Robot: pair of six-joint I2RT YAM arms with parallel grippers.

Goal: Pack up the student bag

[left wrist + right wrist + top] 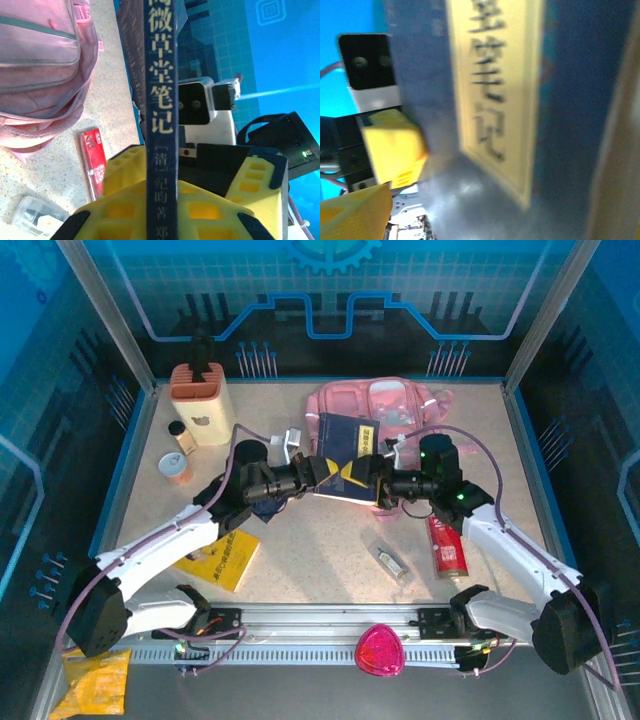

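The student bag [380, 405], a soft pink backpack, lies at the back of the table, and its zipped pockets [40, 75] show in the left wrist view. In front of it a dark blue book [345, 455] hangs above the table between both arms. My left gripper [325, 472] is shut on it, with yellow fingers pressed on both sides of the spine [162, 125]. My right gripper [380, 480] faces it from the other side and is open, its fingers [256, 182] wide apart. The book's cover [520, 100] sits close in front of the right wrist camera.
A red tube [447, 545] and a small clear case [390, 562] lie front right, a yellow booklet [225, 560] front left. A pen holder [200, 400], small bottle [182, 437] and tape roll [176, 467] stand back left. A magenta rounded object [378, 650] rests on the front rail.
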